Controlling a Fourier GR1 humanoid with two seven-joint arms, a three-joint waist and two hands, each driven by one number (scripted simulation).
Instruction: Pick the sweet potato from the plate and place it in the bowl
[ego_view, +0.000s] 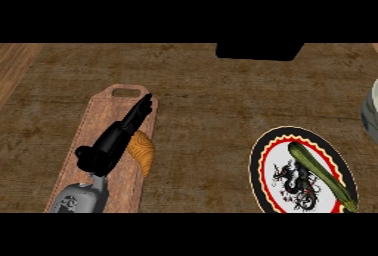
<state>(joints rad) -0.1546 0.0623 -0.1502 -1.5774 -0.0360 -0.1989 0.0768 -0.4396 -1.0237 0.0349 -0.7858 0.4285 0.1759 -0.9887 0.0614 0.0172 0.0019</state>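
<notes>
An orange-brown item lies on a long wooden cutting board (87, 125) at the left, not on the plate. My left hand (118, 140) reaches over the board, fingers (143, 107) straight and pointing toward the board's handle hole. The hand lies over the item's left side and hides part of it; I cannot tell if they touch. At the right edge a sliver of a pale grey bowl (371, 112) shows. My right hand is out of sight.
A round plate (260, 150) with a red and black rim and a dragon picture sits at the lower right, with a long green vegetable (321, 172) lying on it. A black block (258, 51) stands at the far edge of the brown counter.
</notes>
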